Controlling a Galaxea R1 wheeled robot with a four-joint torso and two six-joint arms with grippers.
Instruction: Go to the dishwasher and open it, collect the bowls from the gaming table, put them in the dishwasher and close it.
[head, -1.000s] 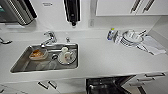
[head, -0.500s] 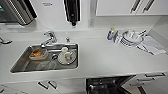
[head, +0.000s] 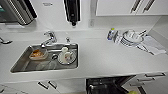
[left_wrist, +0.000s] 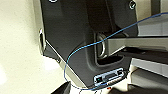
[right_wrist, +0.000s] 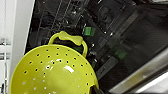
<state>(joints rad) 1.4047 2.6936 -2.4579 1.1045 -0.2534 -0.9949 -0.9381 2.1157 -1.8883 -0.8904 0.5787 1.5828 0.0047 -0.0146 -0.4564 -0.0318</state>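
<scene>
White kitchen tabletop (head: 100, 57) runs across the head view, with a steel sink (head: 25, 65) sunk into its left part. A tap (head: 49, 38) stands at the far edge of the sink, and inside lie an orange-filled container (head: 37, 53) and a white plate (head: 66, 57). On the far right of the tabletop sits a stack of white plates (head: 131, 38) with a cloth (head: 152, 45) to its right, and a small bottle (head: 111, 33) to the left of the stack. Below the near edge, right of centre, the dishwasher (head: 107, 86) stands open, dark inside. In the right wrist view a yellow-green perforated bowl (right_wrist: 53, 72) with a loop handle hangs over the dishwasher's wire rack (right_wrist: 62, 15). The right claw grips it, and the left claw's state cannot be told. A blue cable (left_wrist: 105, 41) crosses the left wrist view.
</scene>
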